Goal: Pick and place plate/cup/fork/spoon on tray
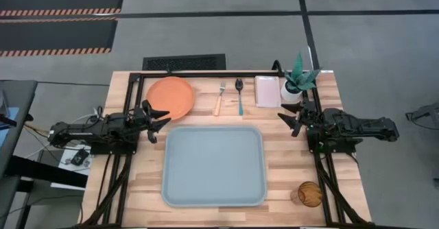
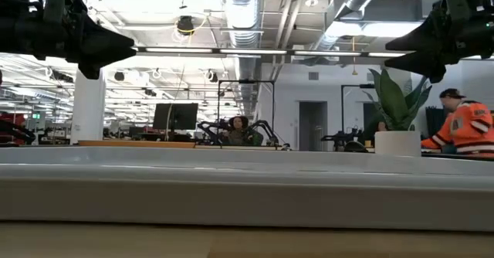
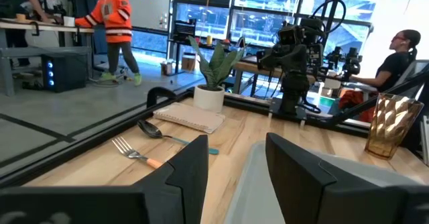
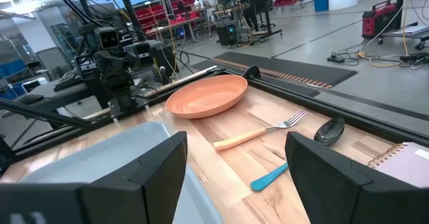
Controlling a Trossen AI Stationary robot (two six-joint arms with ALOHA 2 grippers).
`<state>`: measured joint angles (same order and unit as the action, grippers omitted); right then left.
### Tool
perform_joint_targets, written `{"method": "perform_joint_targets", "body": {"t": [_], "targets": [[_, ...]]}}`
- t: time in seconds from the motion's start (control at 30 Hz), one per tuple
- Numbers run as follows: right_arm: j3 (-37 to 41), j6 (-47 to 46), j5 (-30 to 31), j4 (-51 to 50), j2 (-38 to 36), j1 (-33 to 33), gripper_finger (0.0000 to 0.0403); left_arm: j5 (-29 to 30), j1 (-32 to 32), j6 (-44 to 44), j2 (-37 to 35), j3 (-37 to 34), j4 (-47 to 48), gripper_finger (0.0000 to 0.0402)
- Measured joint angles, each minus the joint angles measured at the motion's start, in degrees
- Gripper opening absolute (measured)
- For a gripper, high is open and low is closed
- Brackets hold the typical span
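The orange plate [image 1: 171, 97] lies flat on the table at the far left, also in the right wrist view [image 4: 206, 95]. The fork [image 1: 220, 99] and the teal-handled spoon [image 1: 240, 95] lie side by side beyond the grey-blue tray [image 1: 213, 164]. The amber cup [image 1: 309, 194] stands near the front right, also in the left wrist view [image 3: 393, 125]. My left gripper [image 1: 162, 119] hovers open at the tray's far left corner, just near of the plate. My right gripper [image 1: 291, 122] hovers open right of the tray. Both are empty.
A pale pink spiral notebook [image 1: 267, 91] and a white pot with a green plant [image 1: 296, 85] stand at the far right. A black frame rail [image 1: 206, 73] runs along the table's far edge. People work at benches in the room behind.
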<state>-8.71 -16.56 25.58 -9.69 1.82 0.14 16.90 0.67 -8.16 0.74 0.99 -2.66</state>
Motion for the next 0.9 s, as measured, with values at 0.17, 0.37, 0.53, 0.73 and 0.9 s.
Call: {"method": "perform_joint_targets", "body": {"t": [0.17,0.37,0.53,0.73,0.9], "targets": [[0.0,0.0,0.0,0.0,-0.02,0.0,0.0276,-0.02,0.0,-3.2,-0.01,0.0,-0.2,0.0137],[0.0,0.0,0.0,0.0,-0.02,-0.01,0.0276,-0.02,0.0,-10.66,0.01,0.0,-0.12,0.0137],[0.0,0.0,0.0,-0.02,0.0,0.0,0.0276,0.36,0.0,-21.39,0.0,0.0,-0.19,0.0137],[0.0,0.97,0.03,0.0,-0.01,-0.01,0.0276,1.3,0.0,-28.72,0.01,0.0,-0.35,0.0137],[0.0,4.83,0.02,-0.02,0.0,-0.31,0.0276,8.19,0.02,-33.03,0.0,0.0,-0.96,0.0137]]}}
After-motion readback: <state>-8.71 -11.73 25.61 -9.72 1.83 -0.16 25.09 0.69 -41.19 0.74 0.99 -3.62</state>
